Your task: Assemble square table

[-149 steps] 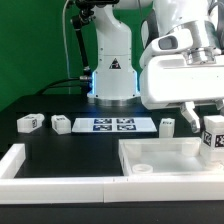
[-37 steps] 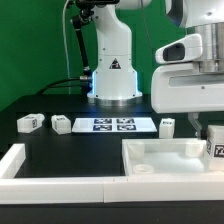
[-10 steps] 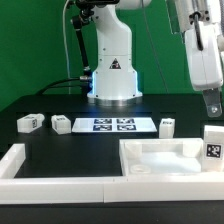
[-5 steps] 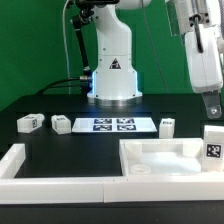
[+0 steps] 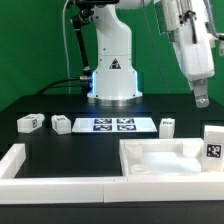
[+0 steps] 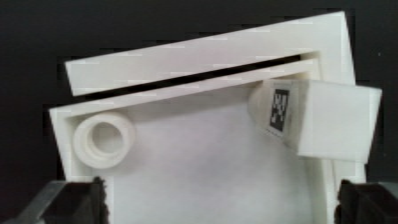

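Tabletop [image 5: 165, 160]: white square tray, rim up, lying on the black table [image 5: 60, 148] at the exterior view's lower right; its near edge is hidden behind a wall bar.
Corner socket [image 6: 103, 138]: the round hole shows clearly only in the wrist view.
Upright leg [image 5: 212, 142]: stands at the tabletop's right side with its tag facing the camera. It is partly cut off by the frame edge, and whether it is seated in a hole cannot be told.
Three loose legs: two at far left [image 5: 28, 122] [image 5: 61, 125], one [image 5: 167, 126] just right of the marker board [image 5: 112, 124]; tags too small to read.
Gripper [image 5: 201, 98]: raised above the tabletop, jaws spread wide and empty. Blurred fingers [image 6: 82, 200] show in the wrist view.
Wall bars [image 5: 60, 187]: low, white, along the front and left.
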Motion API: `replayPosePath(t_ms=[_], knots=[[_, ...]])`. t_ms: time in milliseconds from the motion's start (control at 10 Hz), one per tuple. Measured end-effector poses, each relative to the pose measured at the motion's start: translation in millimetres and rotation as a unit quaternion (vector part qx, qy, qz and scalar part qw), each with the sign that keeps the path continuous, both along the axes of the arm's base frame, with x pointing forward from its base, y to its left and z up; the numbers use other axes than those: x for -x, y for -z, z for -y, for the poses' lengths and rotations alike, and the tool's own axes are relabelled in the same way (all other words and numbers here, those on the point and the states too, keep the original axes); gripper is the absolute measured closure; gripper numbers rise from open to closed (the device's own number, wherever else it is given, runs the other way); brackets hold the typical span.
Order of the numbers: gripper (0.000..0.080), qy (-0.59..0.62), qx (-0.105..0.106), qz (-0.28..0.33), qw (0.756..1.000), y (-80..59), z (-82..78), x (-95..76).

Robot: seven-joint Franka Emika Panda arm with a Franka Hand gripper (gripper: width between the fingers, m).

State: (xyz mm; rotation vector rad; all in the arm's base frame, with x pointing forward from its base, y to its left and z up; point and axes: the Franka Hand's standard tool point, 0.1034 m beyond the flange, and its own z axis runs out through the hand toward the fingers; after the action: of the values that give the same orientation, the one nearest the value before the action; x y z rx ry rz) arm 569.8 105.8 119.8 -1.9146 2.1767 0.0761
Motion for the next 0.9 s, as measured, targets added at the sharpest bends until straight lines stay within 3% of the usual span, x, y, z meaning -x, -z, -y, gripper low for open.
replayPosePath(t_ms=[400, 700, 900], knots=[[0.0151, -0.168, 0.027, 0.039, 0.985, 1.1, 1.2, 2.4], [0.0151, -0.322, 0.043, 0.065, 0.943, 11.4, 4.0, 49.1], [0.0151, -0.385, 0.059, 0.060, 0.919, 18.5, -5.6, 64.0]])
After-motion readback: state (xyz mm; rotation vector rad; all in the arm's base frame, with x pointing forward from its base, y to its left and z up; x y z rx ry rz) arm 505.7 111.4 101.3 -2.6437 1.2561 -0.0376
